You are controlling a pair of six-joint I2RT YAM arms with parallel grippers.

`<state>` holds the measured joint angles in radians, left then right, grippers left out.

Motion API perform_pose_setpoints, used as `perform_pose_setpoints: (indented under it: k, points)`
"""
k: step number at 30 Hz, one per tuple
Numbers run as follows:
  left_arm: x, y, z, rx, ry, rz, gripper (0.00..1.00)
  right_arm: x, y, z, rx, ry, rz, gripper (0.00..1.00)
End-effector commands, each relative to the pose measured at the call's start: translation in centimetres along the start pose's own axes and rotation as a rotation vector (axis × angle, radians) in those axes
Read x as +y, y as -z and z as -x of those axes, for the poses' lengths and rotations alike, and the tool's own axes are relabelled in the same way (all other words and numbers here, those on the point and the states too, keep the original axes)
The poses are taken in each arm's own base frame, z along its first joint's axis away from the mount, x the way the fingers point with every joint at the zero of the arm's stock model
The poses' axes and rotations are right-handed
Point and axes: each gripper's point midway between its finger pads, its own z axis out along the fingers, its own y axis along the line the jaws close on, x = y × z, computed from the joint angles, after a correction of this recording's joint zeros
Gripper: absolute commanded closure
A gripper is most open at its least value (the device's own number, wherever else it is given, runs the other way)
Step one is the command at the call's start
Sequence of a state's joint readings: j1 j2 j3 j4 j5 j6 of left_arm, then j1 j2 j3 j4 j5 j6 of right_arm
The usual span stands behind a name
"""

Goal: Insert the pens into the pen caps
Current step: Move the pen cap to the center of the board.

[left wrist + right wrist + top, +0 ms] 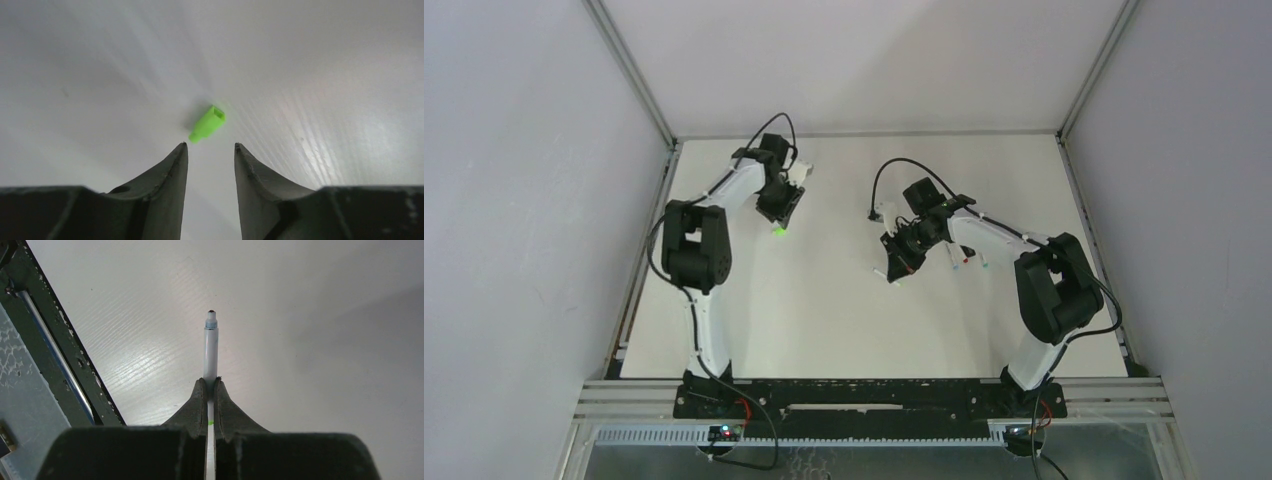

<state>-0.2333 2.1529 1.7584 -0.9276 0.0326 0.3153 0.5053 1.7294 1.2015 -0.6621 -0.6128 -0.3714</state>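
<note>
Left wrist view first: we have the left gripper (210, 145) with its jaws parted and nothing between them, poised over the white table (325, 75). The bright green cap (207, 123) lies flat just ahead of the fingertips, a shade toward the left finger's side, not touching either one. Its long axis runs on a slant: the narrow closed end points back toward the left fingertip, and the open mouth faces away from us and off to the right.

Over on the right wrist view, the right gripper (210, 381) is clamped tight on a pen (211, 347). The thin pale barrel sticks straight out ahead of the fingers, bare writing tip leading, clear of the table surface as far as we can tell.

From above, the left arm is plainly the nearer one: the cap sits right under its tips, while the pen-carrying gripper hangs well apart to the other side.

So we'd say it all turns on that slant. The left jaws want to close across the cap's short width, leaving the mouth exposed for the pen tip.
</note>
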Motion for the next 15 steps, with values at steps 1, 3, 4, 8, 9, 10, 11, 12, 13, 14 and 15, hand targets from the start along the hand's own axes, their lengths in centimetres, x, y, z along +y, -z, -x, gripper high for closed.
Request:
perform_pose_setpoints:
  k: [1, 3, 4, 8, 9, 10, 11, 12, 13, 14, 15]
  points:
    - [-0.8, 8.4, 4.7, -0.320, 0.076, 0.007, 0.56, 1.0, 1.8, 2.2, -0.073, 0.051, 0.008, 1.00]
    - [-1.6, 10.8, 5.4, -0.430, 0.102, -0.013, 0.56, 1.2, 2.0, 2.3, -0.080, 0.056, 0.011, 1.00]
    - [-1.9, 12.0, 5.7, -0.494, 0.115, -0.020, 0.55, 1.3, 2.2, 2.4, -0.085, 0.056, 0.013, 1.00]
    - [-0.2, 14.7, 5.4, -0.671, 0.281, 0.096, 0.36, 1.5, 2.6, 2.7, -0.099, 0.057, 0.016, 1.00]
    - [1.0, 14.6, 5.1, -0.678, 0.341, 0.124, 0.34, 1.5, 2.6, 2.7, -0.100, 0.057, 0.019, 1.00]
    - [1.8, 14.3, 5.0, -0.671, 0.397, 0.116, 0.35, 1.6, 2.7, 2.8, -0.103, 0.059, 0.018, 1.00]
    - [2.3, 13.9, 5.2, -0.648, 0.448, 0.093, 0.41, 1.7, 2.8, 2.8, -0.106, 0.059, 0.019, 1.00]
    - [2.7, 12.1, 4.8, -0.581, 0.506, 0.041, 0.53, 1.7, 2.9, 2.9, -0.108, 0.059, 0.019, 1.00]
    - [3.1, 11.1, 4.8, -0.541, 0.542, 0.010, 0.67, 1.8, 3.0, 2.9, -0.112, 0.062, 0.019, 1.00]
    - [3.5, 10.1, 4.9, -0.508, 0.579, -0.007, 0.79, 1.8, 3.0, 3.0, -0.113, 0.062, 0.018, 1.00]
    - [4.0, 8.9, 4.8, -0.476, 0.612, -0.011, 0.89, 1.9, 3.1, 3.0, -0.115, 0.063, 0.017, 1.00]
